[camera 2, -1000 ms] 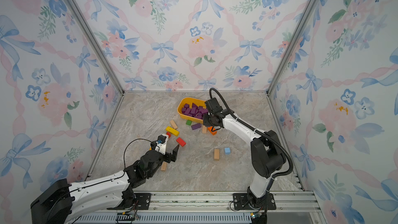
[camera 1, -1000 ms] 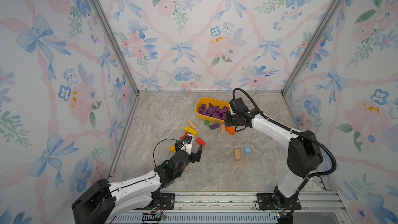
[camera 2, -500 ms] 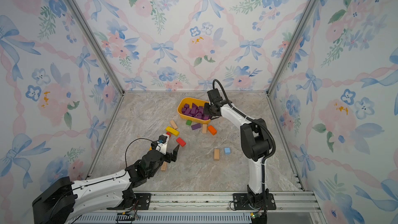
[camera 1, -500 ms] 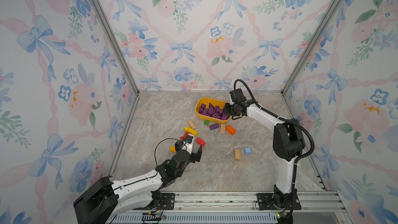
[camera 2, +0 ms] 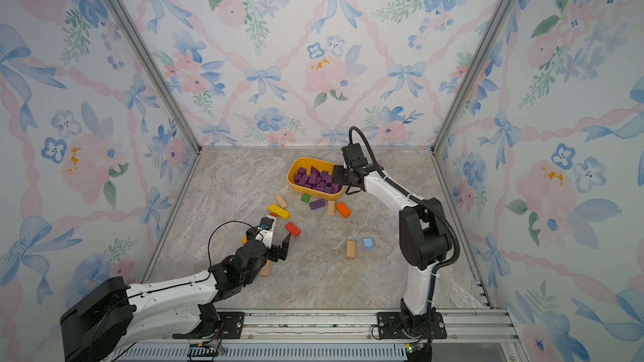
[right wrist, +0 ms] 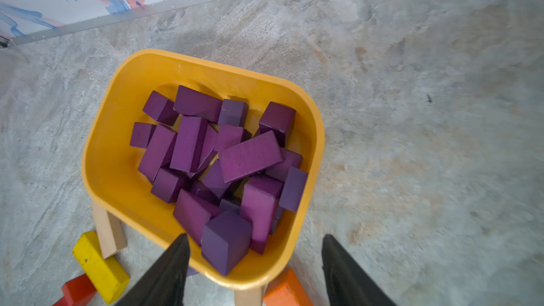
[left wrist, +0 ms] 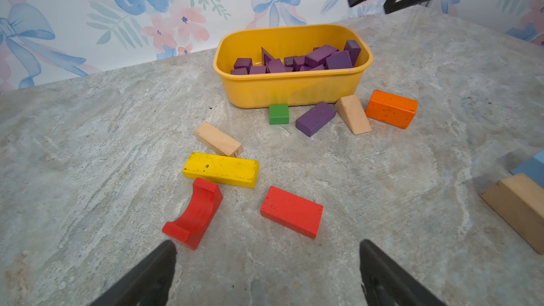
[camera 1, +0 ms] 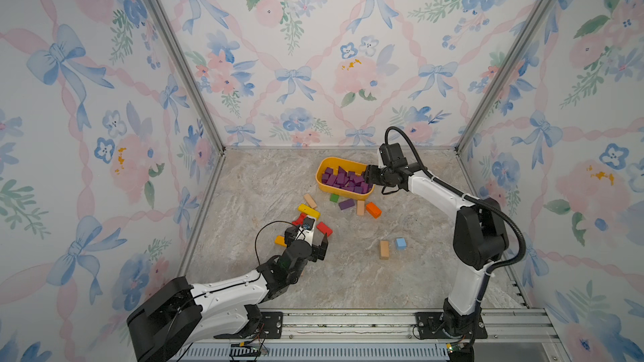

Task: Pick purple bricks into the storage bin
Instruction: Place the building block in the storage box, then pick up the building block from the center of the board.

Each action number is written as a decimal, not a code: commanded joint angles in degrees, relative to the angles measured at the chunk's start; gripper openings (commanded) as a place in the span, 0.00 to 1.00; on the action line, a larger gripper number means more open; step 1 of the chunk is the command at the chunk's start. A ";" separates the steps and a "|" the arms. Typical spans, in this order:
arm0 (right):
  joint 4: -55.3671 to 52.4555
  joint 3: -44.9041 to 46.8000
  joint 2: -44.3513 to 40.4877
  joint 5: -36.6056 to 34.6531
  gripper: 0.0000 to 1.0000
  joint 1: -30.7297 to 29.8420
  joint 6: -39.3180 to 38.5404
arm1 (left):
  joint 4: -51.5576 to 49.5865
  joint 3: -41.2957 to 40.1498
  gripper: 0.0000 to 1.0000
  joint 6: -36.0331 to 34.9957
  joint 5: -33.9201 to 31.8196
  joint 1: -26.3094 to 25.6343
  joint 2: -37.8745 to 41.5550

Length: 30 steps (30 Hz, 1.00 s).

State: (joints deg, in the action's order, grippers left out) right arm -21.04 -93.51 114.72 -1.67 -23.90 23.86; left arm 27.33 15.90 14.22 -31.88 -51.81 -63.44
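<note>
Your right gripper [right wrist: 254, 236]: fingers apart, gripping nothing, over right end of bin [camera 1: 319, 178], just right of centre in both top views. Heap of purple bricks [right wrist: 250, 157] inside. Stray brick [camera 1: 346, 204] on table [camera 1: 348, 273] just below bin, between green cube [camera 1: 334, 198] and tan wedge [camera 1: 360, 207]. Your left gripper [left wrist: 267, 242]: wide open, empty, lower centre.

Bricks [right wrist: 223, 166] fill the storage bin [right wrist: 112, 157]; loose blocks [left wrist: 220, 169] lie scattered on the table [left wrist: 88, 142] before it.
</note>
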 commanded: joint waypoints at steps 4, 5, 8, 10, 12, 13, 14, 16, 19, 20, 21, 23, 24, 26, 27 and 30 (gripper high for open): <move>2.40 11.31 -13.40 -6.24 0.76 -2.78 -5.54 | -2.38 7.68 0.98 6.60 3.50 0.32 -6.70; 2.13 13.16 -15.57 -6.71 0.78 -3.11 -6.09 | -4.09 9.55 0.98 7.80 4.31 0.39 -8.17; 1.44 18.09 -21.48 -7.74 0.81 -3.30 -6.69 | -11.35 16.33 0.98 11.63 4.21 0.57 -12.41; 1.48 21.28 -25.12 -8.30 0.83 -3.07 -6.64 | -15.42 20.83 0.98 13.17 4.19 0.57 -15.39; 1.89 24.56 -28.95 -8.77 0.87 -2.91 -6.50 | -17.17 25.00 0.98 13.41 5.58 0.72 -18.20; 2.20 26.28 -30.71 -8.69 0.87 -2.74 -6.47 | -17.92 26.60 0.98 13.97 6.06 0.86 -19.63; 2.02 27.52 -32.34 -8.61 0.88 -2.54 -6.50 | -18.55 28.26 0.98 14.34 6.94 1.12 -21.16; 1.13 29.42 -35.01 -8.39 0.88 -2.15 -6.65 | -19.74 31.07 0.98 15.22 9.26 1.87 -24.05; -1.36 31.45 -38.62 -8.02 0.88 -1.17 -6.77 | -20.65 34.66 0.95 16.45 14.68 3.84 -28.13; -1.95 32.25 -40.07 -7.75 0.88 -0.75 -6.85 | -20.65 35.56 0.93 16.59 16.19 4.49 -29.33; -2.37 33.04 -41.20 -7.55 0.88 -0.39 -6.89 | -20.65 36.28 0.91 16.47 17.03 4.97 -30.22; -2.86 35.23 -44.12 -6.66 0.88 0.46 -6.90 | -20.64 37.68 0.88 14.79 17.60 5.72 -32.13; -3.08 36.08 -45.34 -6.13 0.88 0.95 -6.90 | -20.57 38.23 0.87 13.55 17.68 6.12 -32.78; -3.76 38.02 -47.82 -5.42 0.88 1.79 -6.68 | -20.55 39.41 0.82 9.39 17.49 6.53 -34.39; -4.01 38.71 -48.78 -5.10 0.89 2.13 -6.68 | -20.56 40.01 0.81 7.45 17.32 6.75 -35.08; -5.10 40.47 -51.12 -4.75 0.89 3.24 -6.56 | -20.48 41.85 0.75 0.84 18.27 7.27 -37.34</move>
State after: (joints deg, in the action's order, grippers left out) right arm -23.59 -54.61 64.29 -7.49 -21.67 17.69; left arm 7.68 55.77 22.59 -15.27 -45.04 -99.11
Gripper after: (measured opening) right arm 0.884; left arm 0.759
